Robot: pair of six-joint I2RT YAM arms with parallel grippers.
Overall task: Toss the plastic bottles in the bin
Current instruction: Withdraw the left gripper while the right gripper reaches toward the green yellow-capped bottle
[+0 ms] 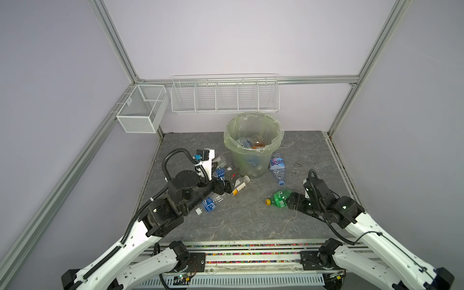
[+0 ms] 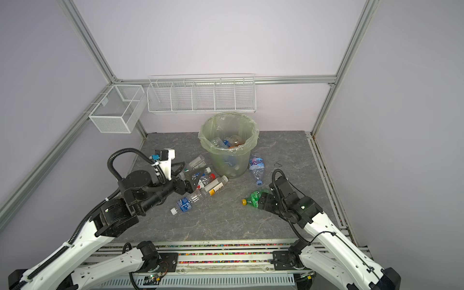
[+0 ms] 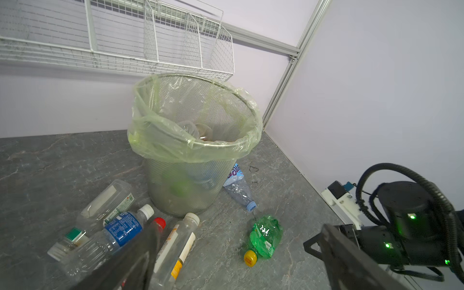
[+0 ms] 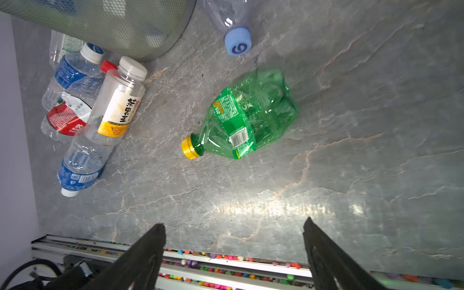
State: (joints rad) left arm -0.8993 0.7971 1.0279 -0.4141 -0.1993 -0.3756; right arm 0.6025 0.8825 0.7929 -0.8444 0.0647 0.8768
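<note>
Right gripper (image 4: 233,233): jaws spread wide with nothing between them. It hangs low at the base end of the green bottle, and the wrist view shows the fingers clear of it.
Green bottle (image 4: 246,118): crushed, on its side, right of the table's centre. Its long axis runs across the table, yellow cap toward the left arm, base toward the right gripper.
Left gripper (image 2: 192,179): jaws spread wide, poised over the cluster left of the bin. No bottle is seen gripped.
Tea bottle (image 1: 239,185): on its side, lying diagonally, white cap toward the bin's foot.
Red-label bottle (image 4: 66,118): beside the tea bottle, red cap toward the bin.
Blue-label bottle (image 4: 72,72): next over, white cap toward the bin.
Front blue-label bottle (image 1: 208,204): lying diagonally, white cap pointing front-left, away from the bin.
Pale-capped bottle (image 1: 278,167): crumpled and clear, just right of the bin's foot. Its axis runs back-to-front, cap frontward.
Bin (image 1: 251,168): upright at back centre, liner folded over the rim, bottles inside.
Table (image 1: 238,226): grey, marbled.
</note>
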